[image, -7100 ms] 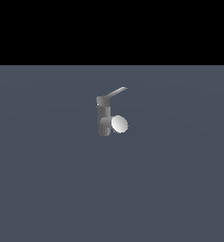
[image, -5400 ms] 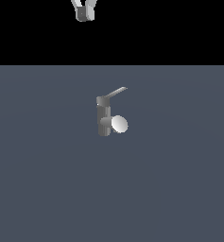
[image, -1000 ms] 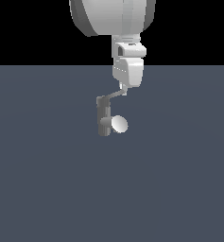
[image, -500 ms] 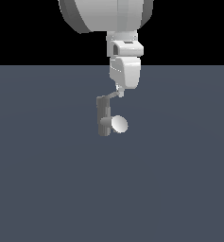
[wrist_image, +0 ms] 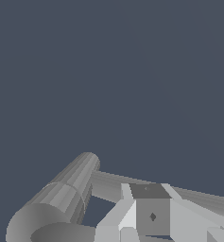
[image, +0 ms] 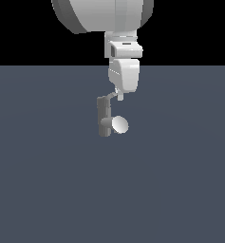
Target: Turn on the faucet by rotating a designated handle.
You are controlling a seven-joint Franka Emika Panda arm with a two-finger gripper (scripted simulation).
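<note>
The tool (image: 119, 96) sits against the handle (image: 112, 97) atop the faucet (image: 104, 116); its spread I cannot tell; turning seems unfinished.

**Bare Slate Surface Beneath a Black Void**

A flat, unmarked blue-grey ground (image: 180, 180) fills the lower part of the exterior view, meeting a featureless black backdrop (image: 19, 33) at a straight, level horizon line. The wrist view shows the same plain blue-grey surface (wrist_image: 108, 71). Lighting is even and soft, with no distinct shadows visible.
</note>
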